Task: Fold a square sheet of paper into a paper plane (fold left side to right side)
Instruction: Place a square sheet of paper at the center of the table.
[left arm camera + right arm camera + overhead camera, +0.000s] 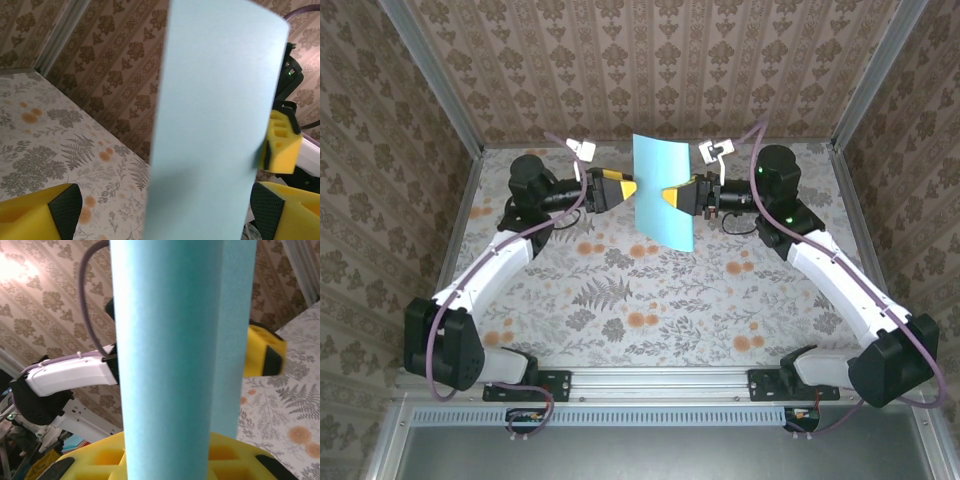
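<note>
The square sheet of paper (660,190), light blue, stands upright above the back middle of the table, bent into a loose curve with no paper plane shape to it. My right gripper (672,196) is shut on its right edge; in the right wrist view the sheet (170,350) rises from between the yellow fingers (95,457). My left gripper (628,187) is open just left of the sheet. In the left wrist view its fingers (45,215) stand wide apart on either side of the sheet (215,110) without touching it. The right gripper's yellow finger (281,147) shows at the sheet's far edge.
The floral tabletop (620,290) lies below and in front of both grippers. Patterned walls (650,60) close in the back and sides, with metal corner posts (440,90). Both arm bases sit on the rail (660,385) at the near edge.
</note>
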You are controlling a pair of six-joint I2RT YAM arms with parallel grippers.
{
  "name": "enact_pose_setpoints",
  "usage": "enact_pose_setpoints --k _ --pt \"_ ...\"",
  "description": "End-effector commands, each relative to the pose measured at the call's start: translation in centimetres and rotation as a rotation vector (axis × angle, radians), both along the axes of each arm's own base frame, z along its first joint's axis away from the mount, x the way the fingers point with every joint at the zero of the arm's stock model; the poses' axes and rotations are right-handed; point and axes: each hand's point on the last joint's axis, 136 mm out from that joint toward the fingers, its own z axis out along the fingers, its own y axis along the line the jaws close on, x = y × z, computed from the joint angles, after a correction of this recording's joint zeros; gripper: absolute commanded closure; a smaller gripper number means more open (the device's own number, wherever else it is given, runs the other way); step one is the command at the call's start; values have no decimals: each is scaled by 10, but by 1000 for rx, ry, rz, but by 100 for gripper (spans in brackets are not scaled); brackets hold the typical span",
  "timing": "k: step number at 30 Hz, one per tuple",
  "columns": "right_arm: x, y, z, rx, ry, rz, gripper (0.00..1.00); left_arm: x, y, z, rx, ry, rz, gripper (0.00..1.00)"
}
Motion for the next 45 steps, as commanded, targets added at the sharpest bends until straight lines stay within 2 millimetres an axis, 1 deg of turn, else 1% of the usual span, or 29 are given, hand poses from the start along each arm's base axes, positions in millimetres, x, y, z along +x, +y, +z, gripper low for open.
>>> enact_pose_setpoints --k 1,4,5,6,8,10,13,14,15,19,20,23,26,28,30,35,37,41,43,45 --pt "-17 0 22 35 -56 50 74 -15 -10 18 -21 -78 -83 9" --pt "-14 -1 18 20 -48 28 74 -24 -14 25 -29 -105 -116 13" --pt "-13 -1 16 10 -47 18 74 -26 -15 27 -30 -111 -120 16" --pt "-10 -3 12 -5 -43 -4 74 -28 -15 28 -32 -116 -124 20" --pt "-4 -5 6 -23 -31 -35 74 -29 -14 30 -34 -123 -121 36" --pt "3 -8 0 -37 -16 -66 73 -30 -13 29 -27 -121 -117 62" --pt "11 -13 -9 -61 5 -117 73 -30 -12 23 -9 -113 -97 84" --pt "14 -15 -12 -69 11 -133 72 -30 -11 21 -2 -107 -90 90" --pt "18 -18 -16 -82 19 -159 71 -29 -11 17 8 -102 -83 93" --pt "32 -33 -34 -130 59 -265 65 -24 -10 -1 52 -64 -47 97" --pt "35 -37 -40 -144 73 -290 62 -22 -10 -6 63 -52 -35 98" --pt "47 -53 -65 -207 131 -391 54 -11 -8 -29 121 16 19 100" --pt "54 -67 -94 -281 197 -472 46 4 -6 -61 186 119 78 100" --pt "56 -74 -114 -334 242 -509 39 11 -6 -82 213 183 95 100" --pt "57 -79 -132 -381 284 -535 33 18 -6 -100 234 236 112 100" --pt "54 -87 -174 -470 394 -552 19 30 -3 -155 314 384 153 100" --pt "52 -90 -193 -512 444 -562 17 32 -1 -178 351 440 165 100" --pt "49 -93 -227 -554 542 -565 16 32 2 -220 420 535 171 100" --pt "47 -92 -242 -558 587 -568 17 30 4 -239 450 571 177 100" --pt "46 -91 -258 -556 634 -571 20 29 8 -256 495 602 193 100"
